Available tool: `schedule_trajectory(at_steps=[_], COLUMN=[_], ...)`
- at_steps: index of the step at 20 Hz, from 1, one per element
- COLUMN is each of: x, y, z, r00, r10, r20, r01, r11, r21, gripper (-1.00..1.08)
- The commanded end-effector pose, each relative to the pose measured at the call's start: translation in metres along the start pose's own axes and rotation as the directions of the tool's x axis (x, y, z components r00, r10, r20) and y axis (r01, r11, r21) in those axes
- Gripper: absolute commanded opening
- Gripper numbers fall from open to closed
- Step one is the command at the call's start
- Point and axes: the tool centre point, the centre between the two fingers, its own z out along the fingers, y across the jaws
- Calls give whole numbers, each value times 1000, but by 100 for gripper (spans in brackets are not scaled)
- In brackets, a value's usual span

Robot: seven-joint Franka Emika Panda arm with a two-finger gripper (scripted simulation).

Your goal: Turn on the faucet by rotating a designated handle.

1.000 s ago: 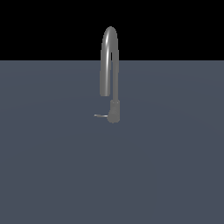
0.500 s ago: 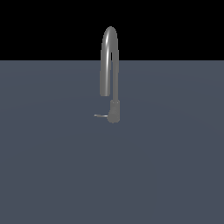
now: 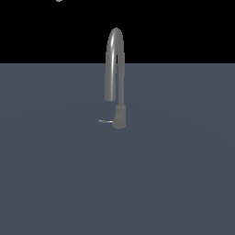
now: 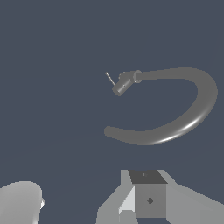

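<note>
- Faucet (image 3: 115, 69) stands upright mid-surface in the exterior view, arched spout high above a short, thick base; it sits alone on the flat grey floor (image 3: 50, 183).
- Handle (image 3: 105, 121) sticks out sideways from the base toward the exterior view's left, roughly level. Judgement: that is the off position, so rotation is not yet done.
- Wrist view looks down on the faucet (image 4: 175, 109) from well above; the handle (image 4: 110, 79) shows there as a thin rod off the base.
- Gripper (image 4: 146, 199) is only partly in that view: grey body and one finger edge, well apart from the handle. Jaw opening cannot be told; nothing is seen held.
- Judgement: arm is high, likely lining up over the base ahead of descent.
- Versus the earlier exterior frames: faucet and handle unchanged; a small pale speck (image 3: 58, 1) now shows at the top edge, identity unclear.
</note>
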Motion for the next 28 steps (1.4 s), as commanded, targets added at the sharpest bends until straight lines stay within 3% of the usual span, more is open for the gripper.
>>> schedule_trajectory(at_steps=[1, 6, 13, 20, 28], x=[11, 29, 49, 65, 79], y=[-6, -18, -31, -42, -52], z=[9, 26, 50, 72, 96], r00=[998, 982, 943, 894, 833], r10=[-70, -188, -321, -423, -510], r20=[9, 37, 89, 146, 215], r01=[70, 191, 332, 444, 542], r11=[995, 965, 891, 798, 678], r21=[-67, -181, -310, -409, -496], gripper=[-100, -100, -100, -100, -100])
